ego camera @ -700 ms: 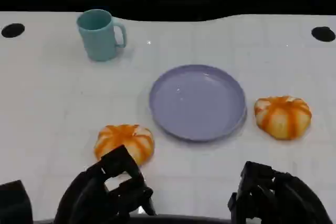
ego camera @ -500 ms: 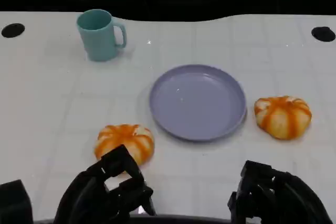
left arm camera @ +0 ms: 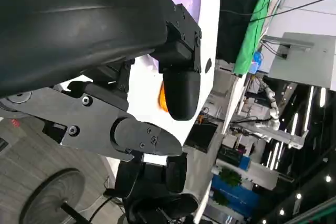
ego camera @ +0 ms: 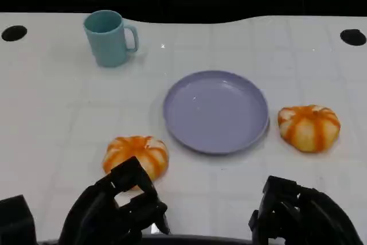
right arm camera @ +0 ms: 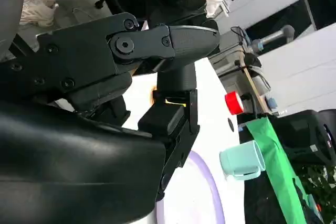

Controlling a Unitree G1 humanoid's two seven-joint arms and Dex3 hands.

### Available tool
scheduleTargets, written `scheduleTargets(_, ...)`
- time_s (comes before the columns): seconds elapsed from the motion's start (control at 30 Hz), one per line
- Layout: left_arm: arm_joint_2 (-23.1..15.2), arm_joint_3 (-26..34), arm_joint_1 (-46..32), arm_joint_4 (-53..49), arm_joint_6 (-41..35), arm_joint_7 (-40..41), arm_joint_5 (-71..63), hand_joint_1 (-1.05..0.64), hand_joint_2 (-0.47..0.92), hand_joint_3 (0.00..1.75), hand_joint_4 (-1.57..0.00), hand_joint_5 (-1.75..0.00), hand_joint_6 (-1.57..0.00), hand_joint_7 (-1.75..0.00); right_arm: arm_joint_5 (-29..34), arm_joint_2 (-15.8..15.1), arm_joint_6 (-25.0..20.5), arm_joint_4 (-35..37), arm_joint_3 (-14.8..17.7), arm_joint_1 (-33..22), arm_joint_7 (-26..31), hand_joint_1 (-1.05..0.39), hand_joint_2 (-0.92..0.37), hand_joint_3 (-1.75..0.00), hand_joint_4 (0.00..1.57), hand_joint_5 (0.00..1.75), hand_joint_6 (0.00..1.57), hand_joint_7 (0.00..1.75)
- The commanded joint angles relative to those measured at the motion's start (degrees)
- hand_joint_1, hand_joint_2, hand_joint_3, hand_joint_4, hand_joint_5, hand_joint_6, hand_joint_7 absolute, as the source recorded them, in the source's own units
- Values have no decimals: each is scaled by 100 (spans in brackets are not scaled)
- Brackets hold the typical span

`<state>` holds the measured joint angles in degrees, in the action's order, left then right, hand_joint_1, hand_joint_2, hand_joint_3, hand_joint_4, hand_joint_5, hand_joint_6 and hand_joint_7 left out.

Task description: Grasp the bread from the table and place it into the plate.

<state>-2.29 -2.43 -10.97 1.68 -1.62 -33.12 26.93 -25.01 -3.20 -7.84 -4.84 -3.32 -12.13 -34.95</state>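
Hands (ego camera: 114, 210) and bread (ego camera: 136, 156) unmoved.

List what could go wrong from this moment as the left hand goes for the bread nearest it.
1. The left hand hovers above the table, just behind the left orange-striped round bread bun; its fingers could nudge the bun forward instead of closing on it.
2. The round lavender plate lies close beside that bun, so a pushed bun may bump its rim.
3. A second orange-striped bun lies right of the plate, unreached.

— Where's the plate (ego camera: 216, 111)?
— Mid-table, one bread (ego camera: 136, 156) near-left of it, another bread (ego camera: 309, 127) just right.
— And the mug (ego camera: 109, 38)?
— Far left. Left hand (ego camera: 112, 210) sits just near the left bread.
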Motion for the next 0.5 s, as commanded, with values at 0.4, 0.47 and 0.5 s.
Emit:
scheduleTargets(0.4,11,-27,-140,225,544,259,-571,-45,92,9,-38,-175,-32,-151,-27,-52,48,6,28,-2,-1,-70,-92,-26,82,164,75,136)
scheduleTargets(0.47,-8,-62,-114,240,782,270,-759,-47,92,9,-33,-172,-32,-138,-40,-40,54,37,28,14,-15,-70,-92,-26,83,164,75,136)
scheduleTargets(0.5,-14,-72,-92,236,902,271,-838,-49,92,10,-32,-164,-35,-120,-44,-33,60,56,25,24,-24,-71,-92,-26,83,164,75,136)
